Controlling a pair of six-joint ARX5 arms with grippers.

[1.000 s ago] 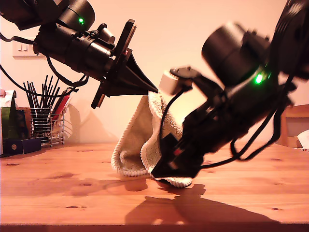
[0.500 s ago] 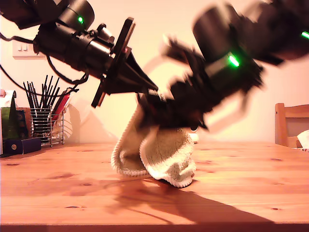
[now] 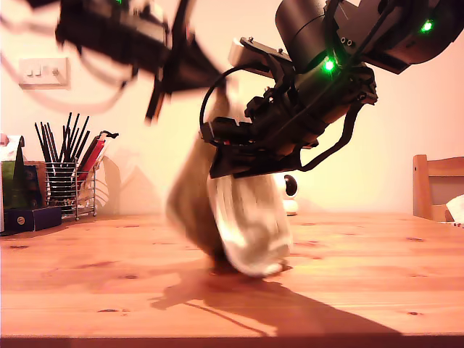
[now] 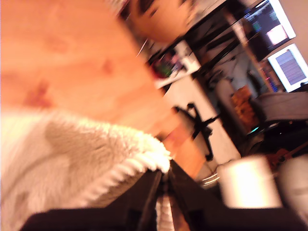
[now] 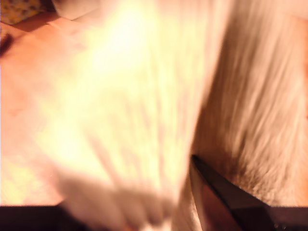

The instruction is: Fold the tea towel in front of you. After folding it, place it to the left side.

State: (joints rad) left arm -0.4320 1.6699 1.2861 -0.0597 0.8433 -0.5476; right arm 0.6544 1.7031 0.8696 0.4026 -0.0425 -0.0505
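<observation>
The cream-white fluffy tea towel (image 3: 246,225) hangs bunched in the air between two arms, its lowest fold just touching the wooden table (image 3: 362,283). One arm (image 3: 145,36), blurred, holds the towel's top from the exterior view's left. The other arm (image 3: 304,123) grips it lower down from the exterior view's right. I cannot tell from the wrist views which arm is which. My first gripper (image 4: 163,192) is shut on the corded hem of the tea towel (image 4: 72,154). In the second wrist view the blurred tea towel (image 5: 144,96) fills the picture beside one dark finger (image 5: 216,192) of my second gripper.
A wire holder of pencils (image 3: 65,181) and a dark blue box (image 3: 29,217) stand at the back on the exterior view's left, under a wall switch (image 3: 40,71). A small white camera (image 3: 290,197) sits behind the towel. A wooden chair (image 3: 435,185) is at the right.
The arm on the exterior view's right rose from the table, but the towel's lower part stayed down. The arm on the left lifted too, and the towel now swings almost off the table.
</observation>
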